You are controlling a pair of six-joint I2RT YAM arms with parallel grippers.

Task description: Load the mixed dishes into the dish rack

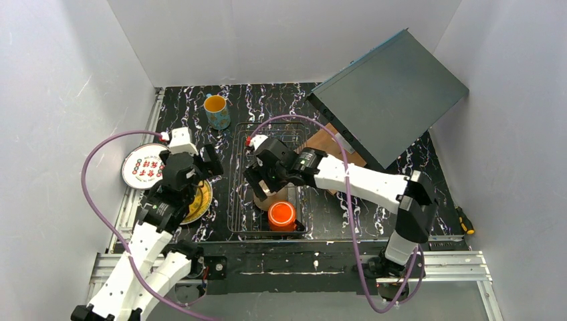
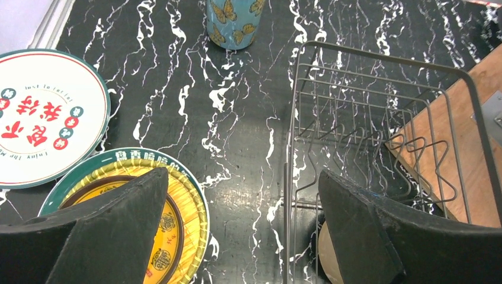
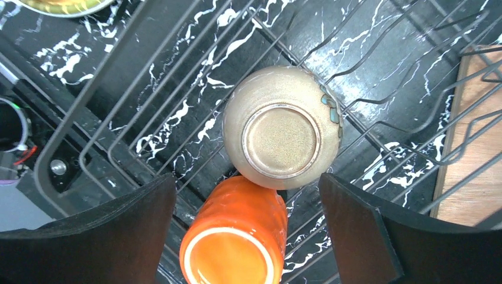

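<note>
**Two dishes in the rack, three out on the table**

The dish rack sits in the middle of the black table; its far right corner rests on the wooden board; a big grey panel leans behind that.

The tan bowl is inside the rack, turned bottom up; the orange mug is in the rack too, at the near end, touching the bowl, and its base shows.

The right pincer hangs over the bowl and the mug; its two fingers are spread wide and grip nothing.

The blue mug stands up straight on the table, past the far left corner of the rack and outside it; the white plate lies flat at the left edge of the table; the yellow plate lies flat just beside it, nearer to the arms, between the white plate and the rack.

The left pincer hangs over the table between the yellow plate and the rack; its fingers are spread wide as well and nothing is in them.
</note>
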